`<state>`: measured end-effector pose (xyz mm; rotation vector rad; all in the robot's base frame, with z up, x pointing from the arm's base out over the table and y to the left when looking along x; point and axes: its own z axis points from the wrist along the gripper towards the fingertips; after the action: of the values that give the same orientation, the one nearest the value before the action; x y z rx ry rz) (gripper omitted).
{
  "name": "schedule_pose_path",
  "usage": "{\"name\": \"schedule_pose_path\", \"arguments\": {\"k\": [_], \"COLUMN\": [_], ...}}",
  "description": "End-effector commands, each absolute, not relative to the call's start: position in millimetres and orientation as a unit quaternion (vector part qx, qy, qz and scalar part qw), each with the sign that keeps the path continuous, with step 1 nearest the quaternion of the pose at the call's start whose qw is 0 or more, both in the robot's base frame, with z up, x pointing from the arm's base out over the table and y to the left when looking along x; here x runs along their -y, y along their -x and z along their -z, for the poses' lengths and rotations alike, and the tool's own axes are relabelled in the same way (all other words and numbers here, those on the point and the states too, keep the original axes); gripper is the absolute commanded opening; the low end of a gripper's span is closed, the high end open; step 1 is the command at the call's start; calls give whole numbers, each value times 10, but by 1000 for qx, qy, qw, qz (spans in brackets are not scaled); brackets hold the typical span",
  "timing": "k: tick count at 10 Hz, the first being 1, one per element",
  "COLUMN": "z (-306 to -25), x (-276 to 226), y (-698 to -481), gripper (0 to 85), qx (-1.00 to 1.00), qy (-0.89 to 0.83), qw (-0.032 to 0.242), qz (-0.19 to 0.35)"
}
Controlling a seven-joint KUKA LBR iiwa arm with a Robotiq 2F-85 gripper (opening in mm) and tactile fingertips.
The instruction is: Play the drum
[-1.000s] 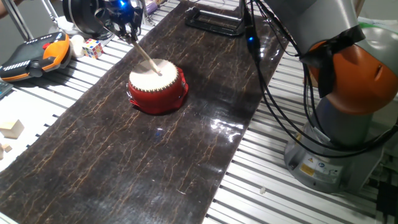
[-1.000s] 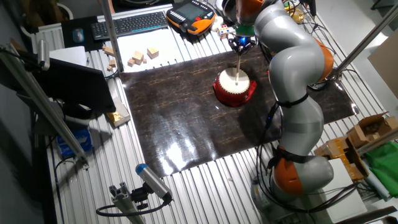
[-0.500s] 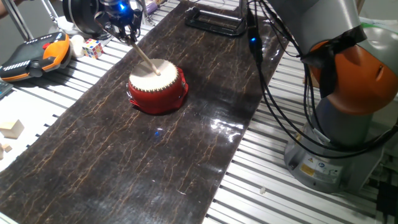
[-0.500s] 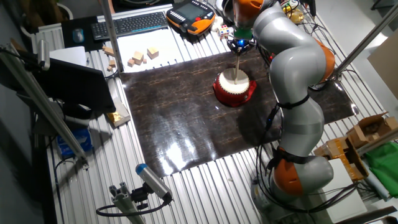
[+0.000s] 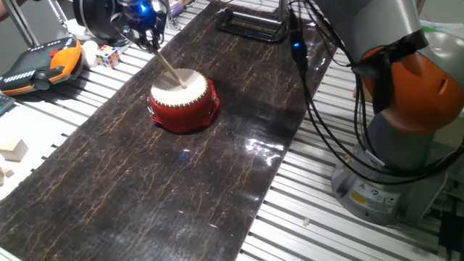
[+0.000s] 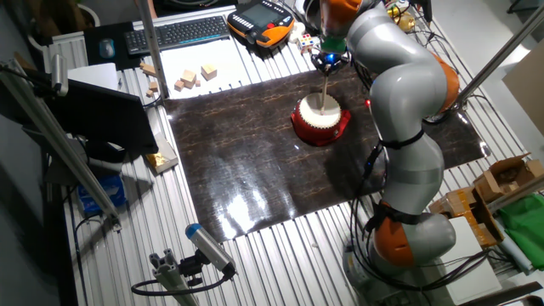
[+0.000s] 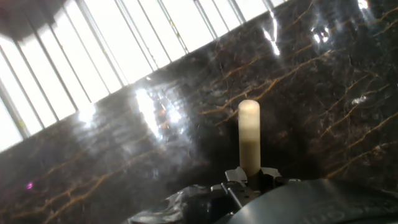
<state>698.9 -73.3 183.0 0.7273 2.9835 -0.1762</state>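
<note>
The drum (image 5: 183,99), red with a cream skin, sits on the dark marbled mat (image 5: 167,188); it also shows in the other fixed view (image 6: 321,120). My gripper (image 5: 148,35) hangs beyond the drum's far left side and is shut on a pale wooden drumstick (image 5: 170,68). The stick slants down and its tip rests on or just over the skin near the middle. In the other fixed view the gripper (image 6: 327,63) is directly behind the drum. In the hand view the drumstick (image 7: 249,134) points out over the mat (image 7: 124,162); the drum is out of that view.
An orange and black teach pendant (image 5: 40,64), a colour cube (image 5: 109,56) and wooden blocks (image 5: 13,150) lie left of the mat. A black frame (image 5: 250,25) lies at the mat's far end. The arm's base and cables (image 5: 391,145) stand at the right.
</note>
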Motion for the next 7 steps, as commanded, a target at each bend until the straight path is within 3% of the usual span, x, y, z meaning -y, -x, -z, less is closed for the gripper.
{"name": "schedule_pose_path", "arguments": {"k": [1,3,7], "z": [-1829,-1870,-1936], "x": [736,703,500], "y": [-6985,-6971,-6940], "gripper": [47,47,40], "qx": [-970,-971,-964], "qy": [-236,-235,-262], "qw": [28,3,-3], "qz": [54,40,31]}}
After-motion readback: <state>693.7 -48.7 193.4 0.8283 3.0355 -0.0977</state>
